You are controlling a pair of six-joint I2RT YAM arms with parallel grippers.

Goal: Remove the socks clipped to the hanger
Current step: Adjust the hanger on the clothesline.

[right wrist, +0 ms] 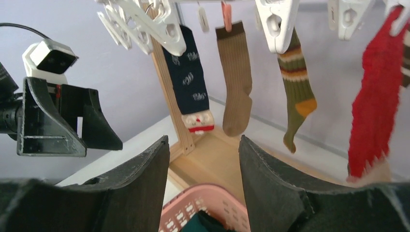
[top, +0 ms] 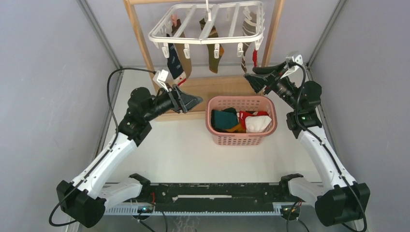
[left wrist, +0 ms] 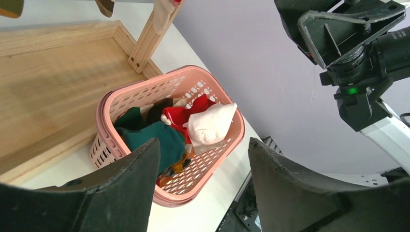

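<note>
The pink slotted plastic basket (top: 240,139) looks smooth with a slight sheen. Above it, the white rectangular plastic hanger (top: 208,26) is glossier, clips included. Behind the basket, the pale wooden frame stand (top: 217,87) is bare, matt and grainy. Above the basket hang a ribbed tan knit sock (right wrist: 235,82), a fuzzy red cloth sock (right wrist: 374,111) (almost terry-like) and a flat-knit navy sock (right wrist: 188,77). The right gripper (right wrist: 203,142) has matt black, slightly rough fingers (right wrist: 140,188).

The left arm (top: 109,157) and right arm (top: 321,155) have white links and black joints. Black cables (top: 108,87) trail off them. Fingers (left wrist: 130,193) are broad black wedges (matte, dusty-edged). White wrist cameras (top: 161,77); one green light (left wrist: 353,90).
</note>
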